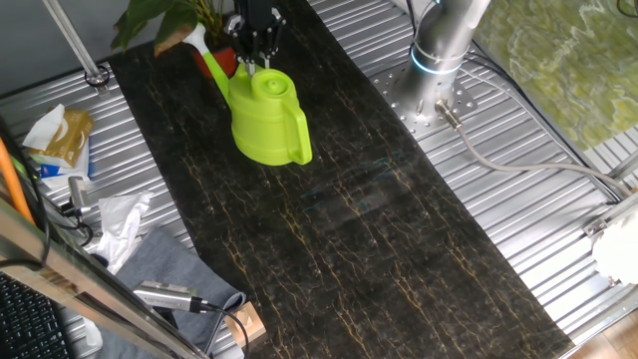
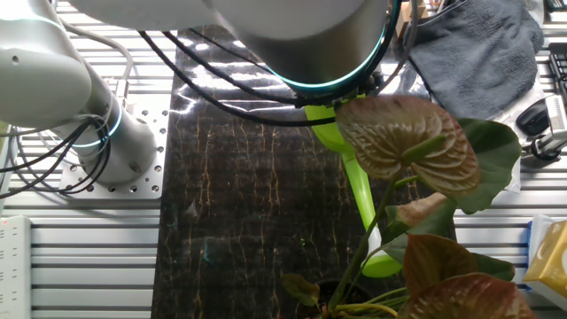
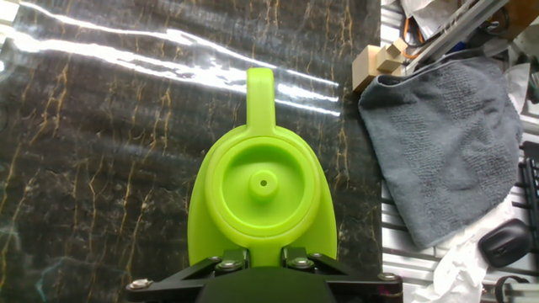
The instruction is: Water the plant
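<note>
Finds the plant (image 1: 159, 22) at the far corner of the table (image 1: 349, 219), red-orange pot (image 1: 225, 62) partly hidden behind the spout (image 1: 211, 62) of a lime-green watering can (image 1: 267, 120). Holds the can upright and clear of the table just beside the pot. Probably explains the placement: spout already aimed at the plant, so that a tilt alone would bring water over the soil. From the other fixed view, puts the spout tip low among the stems, under the broad leaves (image 2: 403, 133), near them but not clearly touching.

Sets the claw (image 1: 256, 55) directly above the can on the spout side, fingers pointing down at a slant. In the hand view, shows both fingers (image 3: 229, 264) set narrow at the rim, right where the spout leaves the body, with the lid (image 3: 263, 181) and the handle (image 3: 259, 84) beyond. Can tell that they are clamped on the can, not only resting against it. Seems an odd choice, passing over the handle; possibly meant to keep the grip close to the pivot for pouring.

Judges the watering not yet done: can level, nothing pouring. Risks a slip on smooth plastic once tilted.
</note>
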`<state>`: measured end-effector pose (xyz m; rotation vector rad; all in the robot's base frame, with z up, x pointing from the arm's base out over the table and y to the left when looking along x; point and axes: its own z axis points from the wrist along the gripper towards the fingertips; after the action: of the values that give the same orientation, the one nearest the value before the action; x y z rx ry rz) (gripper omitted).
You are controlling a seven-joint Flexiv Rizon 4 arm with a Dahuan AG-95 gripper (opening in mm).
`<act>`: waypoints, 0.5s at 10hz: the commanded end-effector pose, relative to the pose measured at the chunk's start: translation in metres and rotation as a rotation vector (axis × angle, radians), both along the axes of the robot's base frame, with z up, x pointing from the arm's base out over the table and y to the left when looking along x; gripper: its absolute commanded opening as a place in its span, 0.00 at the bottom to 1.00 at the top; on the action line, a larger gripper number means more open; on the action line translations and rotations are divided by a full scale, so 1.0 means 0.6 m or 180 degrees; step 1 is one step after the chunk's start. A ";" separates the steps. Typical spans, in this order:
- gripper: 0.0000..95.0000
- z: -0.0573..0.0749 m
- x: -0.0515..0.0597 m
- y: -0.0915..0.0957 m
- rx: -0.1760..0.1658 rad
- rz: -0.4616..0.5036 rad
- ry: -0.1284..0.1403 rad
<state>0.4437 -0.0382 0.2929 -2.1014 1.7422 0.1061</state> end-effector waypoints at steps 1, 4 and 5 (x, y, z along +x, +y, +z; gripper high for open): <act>0.00 0.000 -0.003 -0.002 -0.0001 -0.0012 -0.0002; 0.00 -0.003 -0.008 -0.004 0.0013 -0.0031 -0.0013; 0.00 -0.003 -0.008 -0.005 0.0016 -0.0030 -0.0013</act>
<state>0.4378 -0.0410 0.2916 -2.0869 1.7467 0.1028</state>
